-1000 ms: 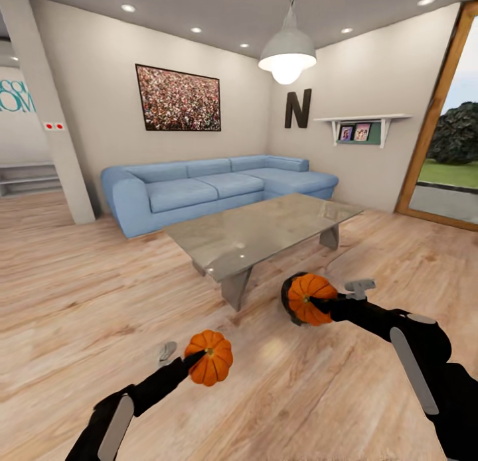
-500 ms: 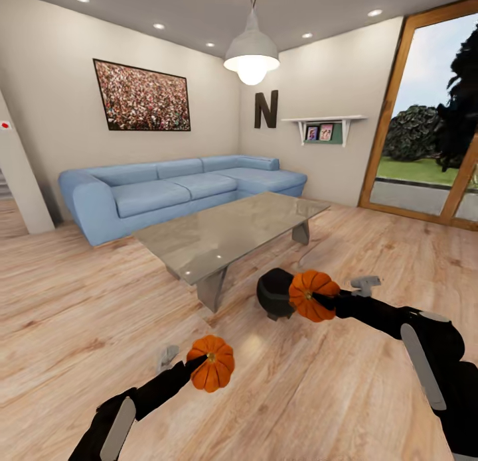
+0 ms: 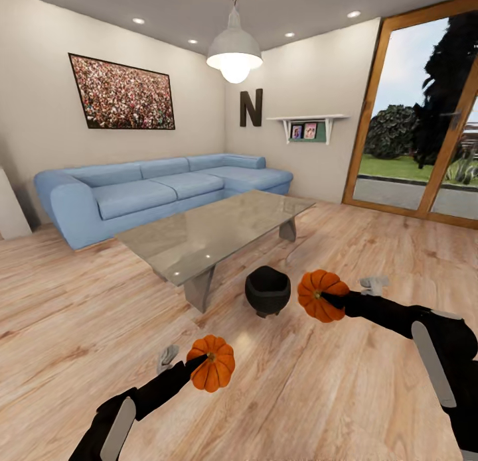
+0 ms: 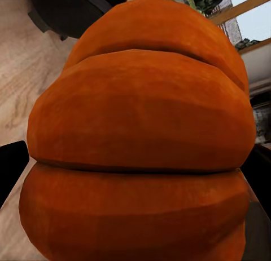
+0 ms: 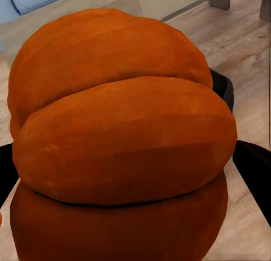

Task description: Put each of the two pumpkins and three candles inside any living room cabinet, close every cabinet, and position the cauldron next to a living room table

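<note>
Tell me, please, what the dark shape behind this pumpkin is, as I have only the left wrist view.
Observer: That is the cauldron, standing on the wooden floor beyond the left pumpkin, close to the near end of the glass coffee table.
Operator: Thank you. Is the right arm carrying anything?
Observer: Yes, the right gripper is shut on the right pumpkin, held above the floor just to the right of the cauldron in the head view.
Operator: And what lies past the table?
Observer: A blue corner sofa stands against the far walls, with tall glazed doors to its right.
</note>
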